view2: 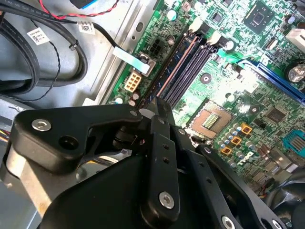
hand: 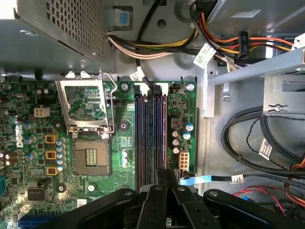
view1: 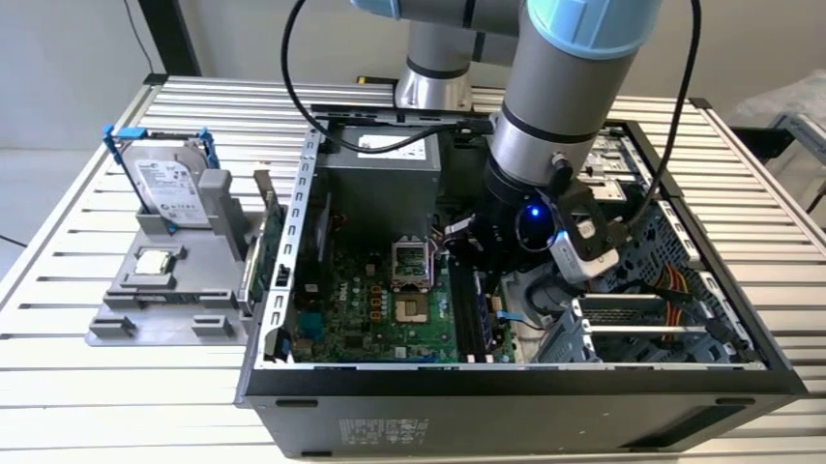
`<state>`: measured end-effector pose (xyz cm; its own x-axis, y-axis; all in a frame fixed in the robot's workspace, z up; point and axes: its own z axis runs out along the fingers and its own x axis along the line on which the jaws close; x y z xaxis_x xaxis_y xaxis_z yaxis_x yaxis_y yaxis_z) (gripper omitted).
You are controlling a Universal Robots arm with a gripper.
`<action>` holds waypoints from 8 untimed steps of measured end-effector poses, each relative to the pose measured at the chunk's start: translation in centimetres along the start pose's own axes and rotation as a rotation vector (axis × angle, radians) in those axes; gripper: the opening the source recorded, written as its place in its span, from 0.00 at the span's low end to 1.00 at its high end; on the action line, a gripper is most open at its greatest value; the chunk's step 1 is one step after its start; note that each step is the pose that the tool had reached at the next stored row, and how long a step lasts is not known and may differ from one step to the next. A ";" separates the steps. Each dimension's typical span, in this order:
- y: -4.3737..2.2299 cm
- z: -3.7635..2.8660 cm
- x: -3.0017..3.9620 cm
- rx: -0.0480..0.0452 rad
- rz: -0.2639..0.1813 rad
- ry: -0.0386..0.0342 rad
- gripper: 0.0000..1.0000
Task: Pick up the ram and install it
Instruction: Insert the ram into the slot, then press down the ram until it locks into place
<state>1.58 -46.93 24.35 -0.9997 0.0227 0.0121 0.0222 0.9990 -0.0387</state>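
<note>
We see the ram (view1: 263, 227) on edge in a motherboard slot; our hand (hand: 167, 174) is pinched narrow over the motherboard slots (hand: 151, 133).

A bench (view1: 116, 387) of pale, ribbed metal slats spans the exterior view. Beyond its far edge stands a plain light wall (view1: 65, 68) crossed by a dark upright post (view1: 172, 39). Lighting is even and bright.

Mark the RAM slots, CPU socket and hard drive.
RAM slots (hand: 150, 133), first wrist view, middle of the bank.
CPU socket (hand: 90, 160), first wrist view, open contact field.
Hard drive (view1: 170, 188), exterior view, labelled face.
</note>
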 end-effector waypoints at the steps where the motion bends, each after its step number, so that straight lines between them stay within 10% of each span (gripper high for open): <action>1: 0.00 0.00 0.00 0.0001 0.000 0.0000 0.00; 8: 0.00 0.00 0.00 0.0008 0.000 0.0000 0.00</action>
<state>1.58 -46.93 24.35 -0.9997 0.0227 0.0121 0.0222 0.9990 -0.0395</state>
